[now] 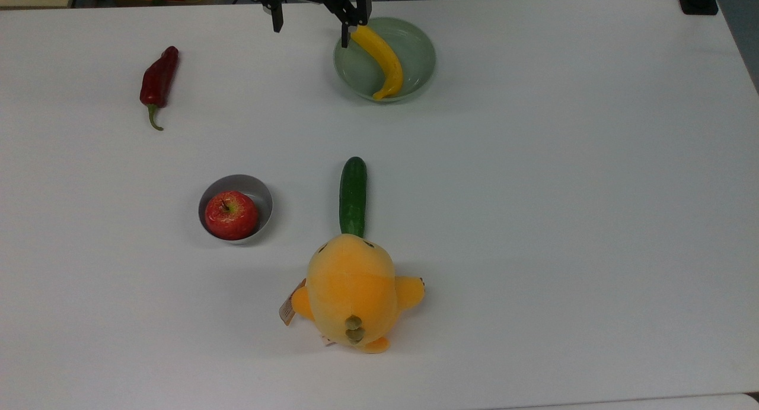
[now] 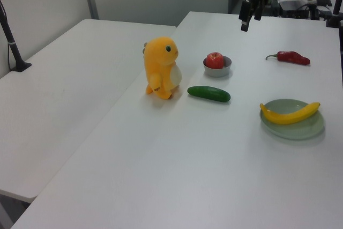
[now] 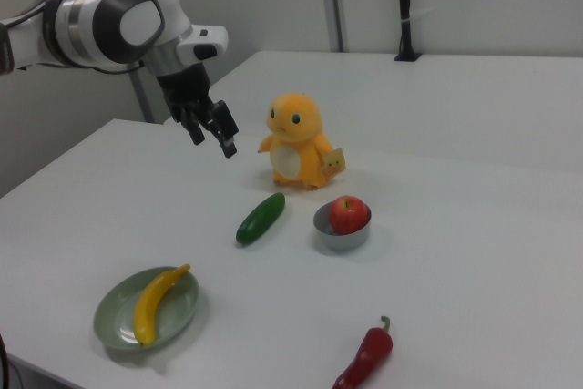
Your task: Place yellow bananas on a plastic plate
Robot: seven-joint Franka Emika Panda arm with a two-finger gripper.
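One yellow banana (image 1: 381, 59) lies across the pale mint-green plastic plate (image 1: 415, 51), its curved body resting in the dish with both ends reaching up to the rim; in the right view the same banana (image 3: 157, 302) sits on the plate (image 3: 114, 321) near the worktop's (image 1: 563, 220) front corner; the pincer (image 1: 310, 15) hangs in the air above the white worktop, off to the top view's left of the plate, its two black fingers (image 1: 345, 27) spread wide apart and holding nothing; in the right view the pincer (image 3: 209, 138) is well above the surface, with the white and grey arm (image 3: 118, 20) reaching in from the right view's left; in the left view the pincer (image 2: 250, 17) is high at the far side of the worktop; a straight dark green cucumber (image 1: 353, 196) lies near the middle, one end just beside an orange plush toy (image 1: 351, 291) standing upright; a red apple (image 1: 231, 214) sits inside a small grey bowl (image 1: 255, 187) to the top view's left of the cucumber; a red chilli pepper (image 1: 158, 80) lies well apart from the rest, towards the top view's upper left
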